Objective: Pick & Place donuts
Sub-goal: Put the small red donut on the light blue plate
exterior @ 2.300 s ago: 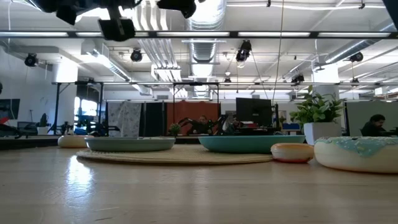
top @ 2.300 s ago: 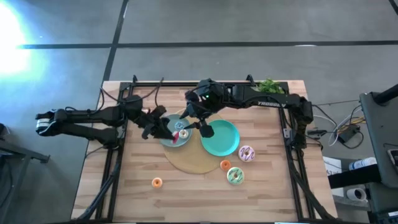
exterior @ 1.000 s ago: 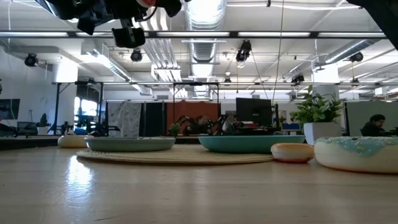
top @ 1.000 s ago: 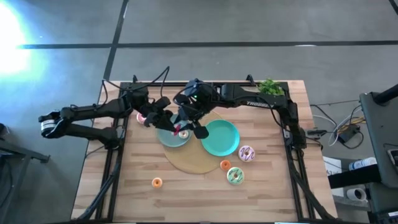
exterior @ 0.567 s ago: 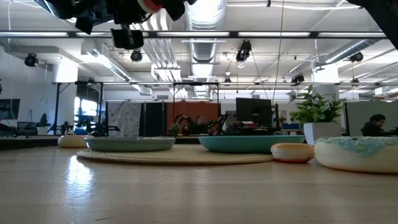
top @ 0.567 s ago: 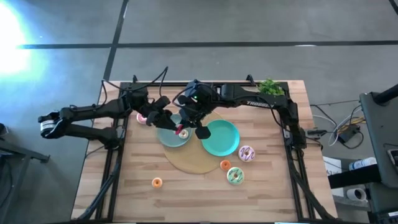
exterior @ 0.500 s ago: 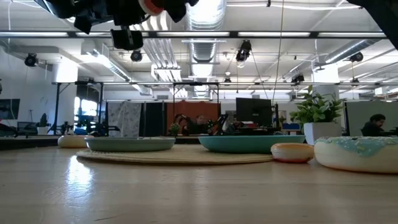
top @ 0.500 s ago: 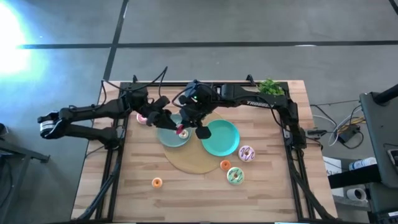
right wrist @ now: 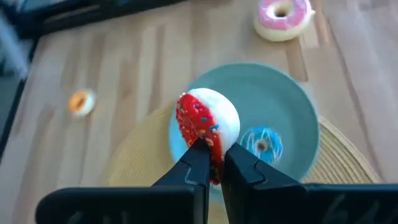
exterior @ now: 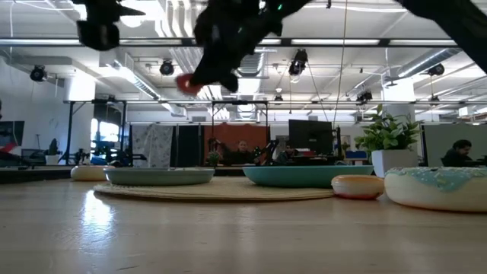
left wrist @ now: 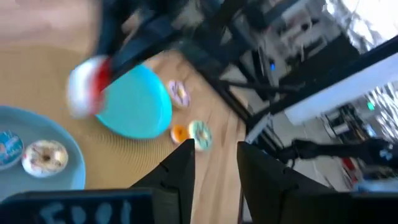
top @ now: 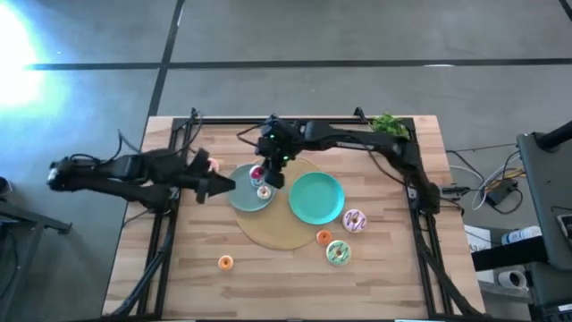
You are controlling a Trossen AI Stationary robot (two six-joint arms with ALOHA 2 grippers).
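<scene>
My right gripper [top: 262, 172] is shut on a white donut with red icing [right wrist: 208, 123], above the grey-blue plate [top: 239, 199]. On that plate lie a cream donut [top: 264, 191] and a blue donut [right wrist: 262, 144]. The teal plate [top: 315, 198] stands to its right. My left gripper [top: 214, 184] hangs open to the left of the grey-blue plate, with nothing between its fingers [left wrist: 183, 163]. On the table lie a pink donut [right wrist: 283, 15], a lilac one [top: 354, 220], a green one [top: 337, 253] and two orange ones [top: 323, 237], [top: 224, 262]. My right gripper pinches the red-iced donut at its rim [right wrist: 212, 148] between its two fingers, one on the iced face and one on the white side. The fingers point down at a slant. The donut stands on edge, lifted clear above the grey-blue plate.
Both plates rest on a round woven mat [top: 268, 234]. A small green plant [top: 386, 123] stands at the far right corner. The arms' black frames run along the table's left and right sides. Bare wood lies along the near edge.
The red-iced donut, which hung between both grippers, is now in my right gripper alone. My left gripper has let go and drawn back toward the table's left edge. My right gripper has carried the donut a little toward the far edge.
</scene>
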